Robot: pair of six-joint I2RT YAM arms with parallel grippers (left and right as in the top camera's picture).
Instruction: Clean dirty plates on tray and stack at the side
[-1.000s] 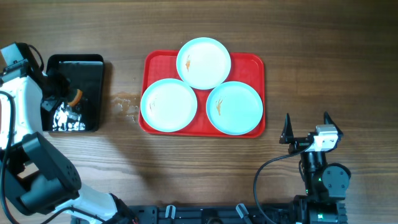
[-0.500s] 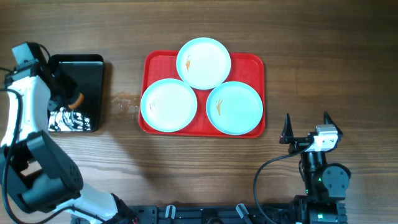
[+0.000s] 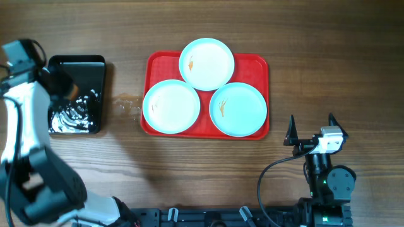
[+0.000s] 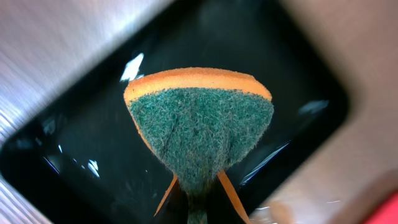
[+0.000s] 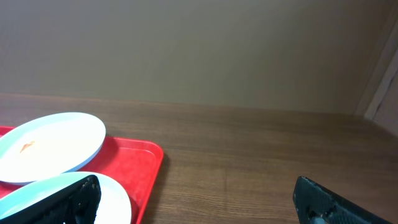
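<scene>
Three pale-blue plates lie on the red tray (image 3: pixel 257 63): one at the back (image 3: pixel 206 64) and one at the front right (image 3: pixel 238 109), both with orange smears, and one at the front left (image 3: pixel 171 106). My left gripper (image 3: pixel 63 84) is shut on a green and orange sponge (image 4: pixel 199 124) and holds it above the black tray (image 3: pixel 79 94). My right gripper (image 3: pixel 310 131) is open and empty, at rest to the right of the red tray. In the right wrist view I see two plates (image 5: pixel 46 144) and the red tray's corner (image 5: pixel 146 165).
The black tray (image 4: pixel 81 149) is wet, with light glaring off its front. A wet patch (image 3: pixel 126 105) lies on the wooden table between the two trays.
My left gripper has lifted the sponge higher over the wet black tray and moved toward the back of it. The right arm has not moved.
</scene>
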